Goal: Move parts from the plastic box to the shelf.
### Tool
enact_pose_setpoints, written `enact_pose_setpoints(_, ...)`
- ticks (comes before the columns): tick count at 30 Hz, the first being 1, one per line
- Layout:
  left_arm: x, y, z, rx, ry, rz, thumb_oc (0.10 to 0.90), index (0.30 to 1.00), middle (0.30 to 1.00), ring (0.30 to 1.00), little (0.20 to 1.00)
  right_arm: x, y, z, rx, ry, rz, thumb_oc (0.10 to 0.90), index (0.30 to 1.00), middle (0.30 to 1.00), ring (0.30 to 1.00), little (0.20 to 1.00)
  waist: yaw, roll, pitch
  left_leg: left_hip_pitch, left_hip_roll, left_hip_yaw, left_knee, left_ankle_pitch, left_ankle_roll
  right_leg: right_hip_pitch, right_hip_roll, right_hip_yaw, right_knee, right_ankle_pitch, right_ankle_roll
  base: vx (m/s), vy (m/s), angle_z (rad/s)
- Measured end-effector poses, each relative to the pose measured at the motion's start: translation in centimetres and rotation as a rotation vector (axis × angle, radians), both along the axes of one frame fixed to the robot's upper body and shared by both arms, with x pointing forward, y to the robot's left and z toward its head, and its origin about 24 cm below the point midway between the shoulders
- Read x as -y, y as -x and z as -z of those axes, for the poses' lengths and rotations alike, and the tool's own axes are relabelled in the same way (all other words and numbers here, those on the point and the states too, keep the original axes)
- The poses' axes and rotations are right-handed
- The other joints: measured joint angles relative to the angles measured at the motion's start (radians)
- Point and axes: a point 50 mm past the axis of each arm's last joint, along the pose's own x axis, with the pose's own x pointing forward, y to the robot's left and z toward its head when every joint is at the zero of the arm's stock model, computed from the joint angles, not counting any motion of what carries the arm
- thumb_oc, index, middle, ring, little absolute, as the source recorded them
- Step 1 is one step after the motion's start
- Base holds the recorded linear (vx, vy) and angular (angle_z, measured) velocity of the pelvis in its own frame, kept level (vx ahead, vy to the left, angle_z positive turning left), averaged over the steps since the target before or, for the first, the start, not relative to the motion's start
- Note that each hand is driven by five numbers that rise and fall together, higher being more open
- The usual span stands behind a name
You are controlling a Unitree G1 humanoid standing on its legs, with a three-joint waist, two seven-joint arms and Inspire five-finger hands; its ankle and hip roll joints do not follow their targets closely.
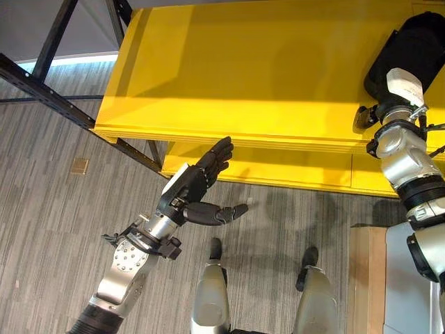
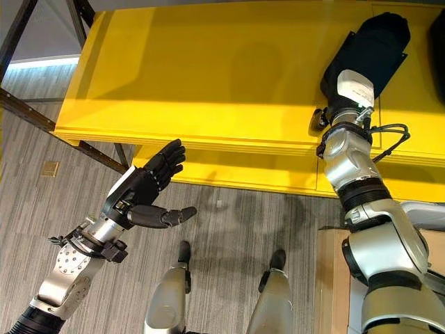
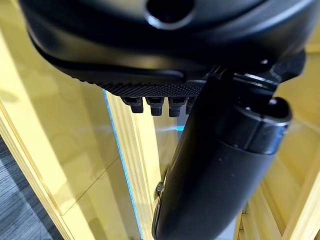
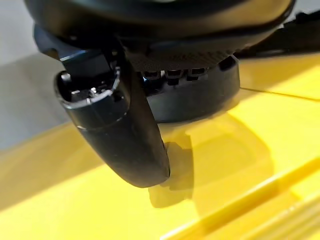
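Note:
The yellow shelf [image 1: 243,69] fills the top of both eye views. My right hand [image 2: 365,52] is stretched out above the shelf's top at its right end. In the right wrist view its thumb [image 4: 120,135] sticks out free, and a dark round part [image 4: 200,100] sits on the yellow surface under the fingers. My left hand [image 1: 188,188] hovers over the floor just before the shelf's front edge, open, fingers straight and thumb spread, holding nothing. The left wrist view has that thumb [image 3: 215,175] against the shelf's yellow boards.
A lower yellow shelf board [image 1: 278,167] juts out beneath the top one. A black metal frame [image 1: 55,97] runs diagonally at the left. A wooden board [image 1: 365,278] lies at the lower right. Another dark thing [image 2: 439,28] sits on the shelf's far right edge.

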Motion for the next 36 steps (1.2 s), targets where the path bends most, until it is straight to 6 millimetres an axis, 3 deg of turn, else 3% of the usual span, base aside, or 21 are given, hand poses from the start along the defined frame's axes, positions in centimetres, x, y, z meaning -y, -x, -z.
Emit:
enact_pose_setpoints(9, 0.0, 0.0, 0.0, -0.002, -0.01, 0.019, 0.9, 1.0, 1.0, 1.0, 1.0, 2.1, 0.3, -0.6, -0.107, -0.09, 0.011, 0.9, 1.0, 1.0, 1.0, 1.0, 0.027, -0.009, -0.018, -0.01, -0.001, -0.019, 0.011, 0.001, 0.0, 0.009, 0.0, -0.015, 0.003, 0.001, -0.001, 0.01, -0.021, 0.04)
enact_pose_setpoints(17, -0.5, -0.1, -0.2, 0.0, -0.018, 0.01, 0.9, 1.0, 1.0, 1.0, 1.0, 1.7, 0.2, -0.6, -0.135, -0.06, -0.049, 0.9, 1.0, 1.0, 1.0, 1.0, 0.027, -0.01, -0.018, -0.011, -0.001, -0.02, 0.016, 0.0, -0.001, 0.009, 0.001, -0.014, 0.004, 0.001, -0.001, 0.0, -0.012, 0.0)
enact_pose_setpoints(24, -0.7, 0.0, -0.2, 0.0, -0.019, 0.006, 0.9, 1.0, 1.0, 1.0, 1.0, -0.2, -0.2, -0.4, -0.225, 0.11, -0.142, 0.9, 1.0, 1.0, 1.0, 1.0, 0.026, -0.025, -0.025, -0.016, 0.0, -0.02, 0.018, -0.001, -0.002, 0.008, 0.002, -0.015, 0.0, 0.002, -0.001, 0.0, 0.0, 0.0)
enact_pose_setpoints(30, -0.6, 0.0, -0.2, 0.0, -0.026, 0.022, 0.9, 1.0, 1.0, 1.0, 1.0, -3.5, -0.3, -1.1, -0.229, 0.277, -0.267, 0.9, 1.0, 1.0, 1.0, 1.0, 0.025, -0.025, -0.025, -0.026, 0.001, -0.022, 0.023, -0.004, -0.003, 0.005, 0.005, -0.016, -0.009, 0.006, 0.0, 0.0, 0.0, 0.0)
enact_pose_setpoints(36, -0.6, 0.0, -0.2, 0.0, -0.026, 0.023, 0.9, 1.0, 1.0, 1.0, 1.0, -4.3, -0.2, -1.3, -0.233, 0.337, -0.288, 0.9, 1.0, 1.0, 1.0, 1.0, 0.025, -0.026, -0.025, -0.027, 0.002, -0.021, 0.024, -0.006, -0.004, 0.005, 0.006, -0.017, -0.009, 0.006, 0.0, 0.0, -0.005, 0.0)
